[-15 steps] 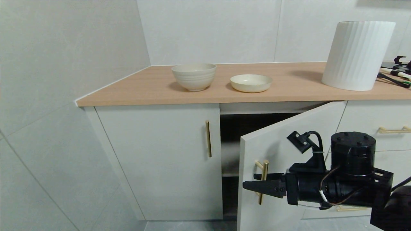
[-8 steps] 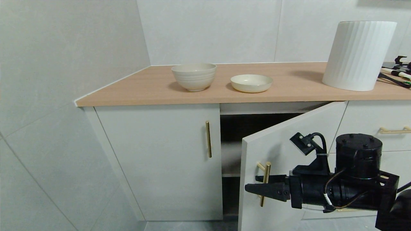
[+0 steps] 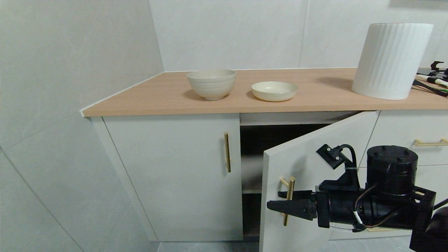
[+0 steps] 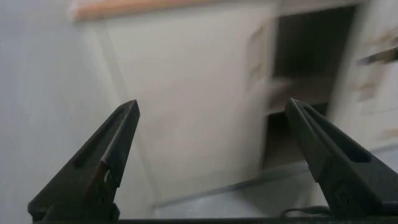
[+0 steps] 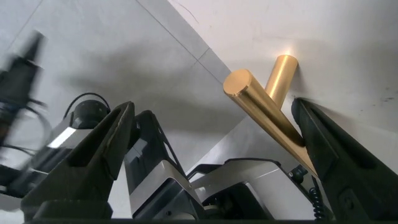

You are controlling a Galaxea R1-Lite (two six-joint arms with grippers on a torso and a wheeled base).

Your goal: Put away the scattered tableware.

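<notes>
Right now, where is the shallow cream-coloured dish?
In the head view, the shallow cream-coloured dish sits on the wooden countertop, just right of the deeper ribbed cream bowl, above the open cabinet door.

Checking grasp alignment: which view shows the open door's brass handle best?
Right wrist view: brass handle close up between the right gripper's open jaws. Head view: small, gripper crossing it. Left wrist view: too blurred to tell.

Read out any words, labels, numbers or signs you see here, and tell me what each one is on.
No readable text.
The bowl, the shallow dish, the ribbed white container and the closed cabinet door are plain.
The pens at the right edge of the counter may carry print, but it is too small to read.
</notes>
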